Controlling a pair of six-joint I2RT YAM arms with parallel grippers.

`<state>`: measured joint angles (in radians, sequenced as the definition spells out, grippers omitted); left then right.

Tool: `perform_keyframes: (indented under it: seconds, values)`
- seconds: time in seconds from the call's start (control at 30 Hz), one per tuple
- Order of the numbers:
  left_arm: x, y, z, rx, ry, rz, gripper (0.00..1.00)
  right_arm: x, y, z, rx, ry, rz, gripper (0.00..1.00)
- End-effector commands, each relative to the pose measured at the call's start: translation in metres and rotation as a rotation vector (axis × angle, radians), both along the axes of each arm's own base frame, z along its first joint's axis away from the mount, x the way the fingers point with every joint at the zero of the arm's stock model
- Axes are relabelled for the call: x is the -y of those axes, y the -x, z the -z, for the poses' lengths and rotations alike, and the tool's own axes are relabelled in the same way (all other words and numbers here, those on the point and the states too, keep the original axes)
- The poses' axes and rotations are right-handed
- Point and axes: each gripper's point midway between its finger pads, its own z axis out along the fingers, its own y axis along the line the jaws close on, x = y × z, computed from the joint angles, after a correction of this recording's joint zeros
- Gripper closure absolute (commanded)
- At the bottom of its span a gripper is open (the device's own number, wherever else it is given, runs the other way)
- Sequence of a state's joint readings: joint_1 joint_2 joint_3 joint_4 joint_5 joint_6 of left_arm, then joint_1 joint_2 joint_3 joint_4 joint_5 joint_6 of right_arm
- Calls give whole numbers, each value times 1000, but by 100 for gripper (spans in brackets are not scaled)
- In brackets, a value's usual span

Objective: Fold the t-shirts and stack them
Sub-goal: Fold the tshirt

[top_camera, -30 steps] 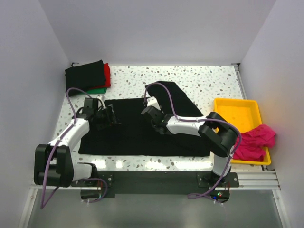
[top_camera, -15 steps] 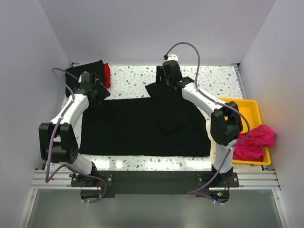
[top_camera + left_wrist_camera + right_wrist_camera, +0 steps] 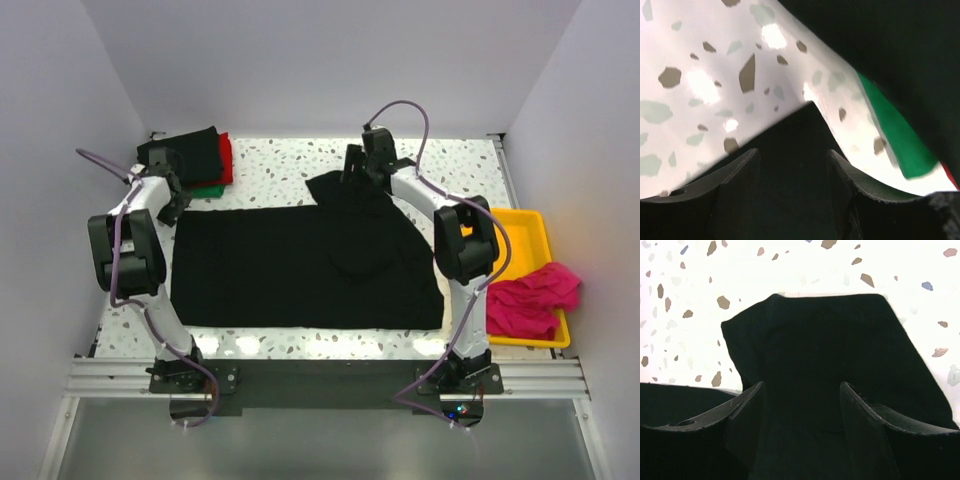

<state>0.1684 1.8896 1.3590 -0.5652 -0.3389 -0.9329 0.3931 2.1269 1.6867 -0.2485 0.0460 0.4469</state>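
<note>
The black t-shirt (image 3: 300,265) lies spread flat on the speckled table (image 3: 270,165), with one sleeve (image 3: 830,330) sticking out at the far edge. The left gripper (image 3: 792,152) is at the shirt's far left corner (image 3: 807,115) with its fingers spread apart, and the cloth lies between them but is not pinched. The right gripper (image 3: 801,385) is also spread, astride the sleeve. The cloth looks thin, light and completely limp, so I expect it will sag and drag on the table when lifted. It is better to take it at a corner or at a hem, where the seam gives a little thickness to bite — not in the flat middle. The stack of folded shirts (image 3: 190,158) sits at the far left corner, just beside the left gripper, with a green shirt (image 3: 890,140) at its bottom. A pink t-shirt (image 3: 535,295) hangs over the yellow tray (image 3: 500,222) at the right, well apart.
</note>
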Motion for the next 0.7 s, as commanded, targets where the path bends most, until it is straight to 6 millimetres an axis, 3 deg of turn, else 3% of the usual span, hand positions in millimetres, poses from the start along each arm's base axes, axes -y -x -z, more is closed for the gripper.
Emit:
perform_keyframes:
  seconds: [0.0, 0.1, 0.3, 0.53, 0.67]
  values:
    - [-18, -18, 0, 23, -37, -53, 40, -8, -12, -20, 48, -66, -13, 36]
    - [-20, -28, 10, 12, -33, -52, 40, -4, -14, -11, 37, -60, -4, 36]
    - [-23, -45, 7, 37, -31, -56, 41, 1, -16, 1, 22, -50, 1, 36]
    - [-25, -48, 6, 19, -60, -71, 51, 8, -19, 11, 7, -46, 14, 36]
    - [-25, -47, 4, -8, -115, -80, 52, 6, -21, 13, -3, -67, 8, 37]
